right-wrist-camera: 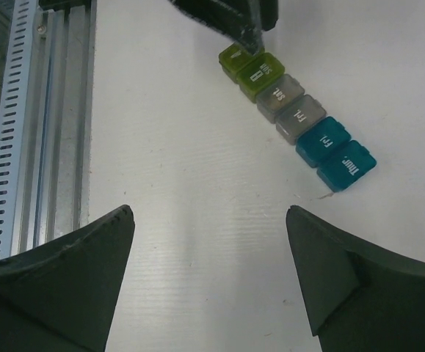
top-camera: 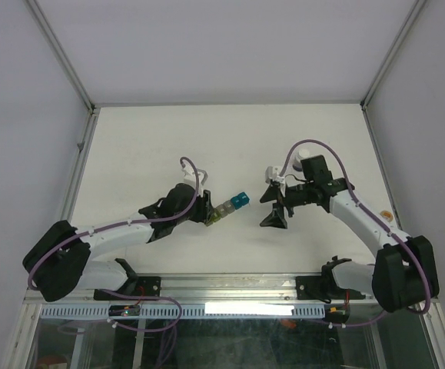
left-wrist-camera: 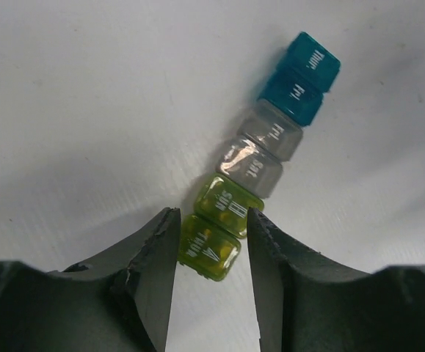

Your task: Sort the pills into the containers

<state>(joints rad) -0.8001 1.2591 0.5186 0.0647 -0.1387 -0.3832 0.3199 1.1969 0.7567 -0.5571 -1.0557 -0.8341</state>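
Observation:
The containers (top-camera: 230, 205) are a strip of joined small cubes, yellow-green, grey and teal, lying flat at the table's middle. In the left wrist view the strip (left-wrist-camera: 271, 139) runs up and right from my fingers. My left gripper (left-wrist-camera: 213, 214) is partly open over its yellow-green end (left-wrist-camera: 208, 246), not gripping it; it also shows in the top view (top-camera: 207, 211). My right gripper (right-wrist-camera: 211, 220) is wide open and empty, just right of the strip's teal end (right-wrist-camera: 346, 165), apart from it; it also shows in the top view (top-camera: 273, 206). No loose pills are in view.
An aluminium slotted rail (right-wrist-camera: 43, 110) runs along the table's near edge, also seen in the top view (top-camera: 222, 288). White enclosure walls with metal posts (top-camera: 84, 146) border the table on the left, right and back.

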